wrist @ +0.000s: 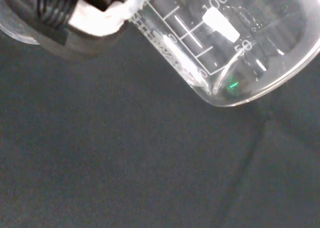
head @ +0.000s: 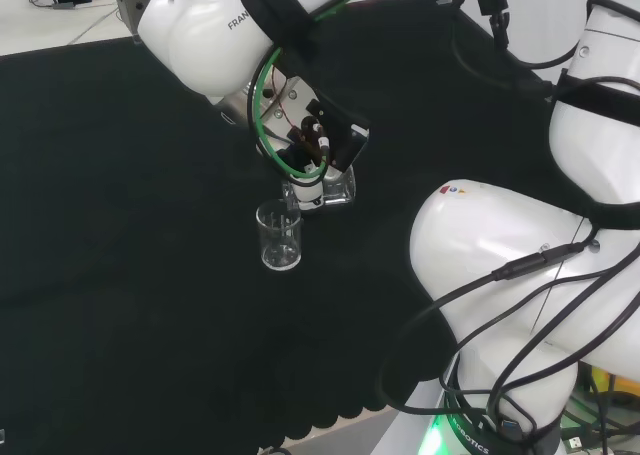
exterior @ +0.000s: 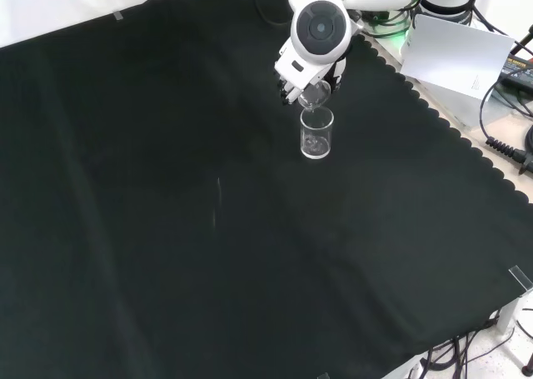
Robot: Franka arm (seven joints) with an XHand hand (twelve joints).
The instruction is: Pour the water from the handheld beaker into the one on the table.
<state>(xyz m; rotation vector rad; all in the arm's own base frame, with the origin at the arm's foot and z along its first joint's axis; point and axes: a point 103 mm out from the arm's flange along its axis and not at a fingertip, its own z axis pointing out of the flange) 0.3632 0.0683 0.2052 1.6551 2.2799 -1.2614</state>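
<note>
The black and white hand (head: 315, 155) grasps a clear glass handheld beaker (wrist: 225, 42), tilted just above the clear glass table beaker (head: 279, 236), which stands upright on the black cloth (head: 120, 225) directly beneath the hand.

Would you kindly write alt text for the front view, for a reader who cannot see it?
The robot's hand, partly behind a white arm link with a round grey cap, holds a tilted clear beaker just above an upright clear beaker standing on the black cloth. Whether water is flowing cannot be told.
</note>
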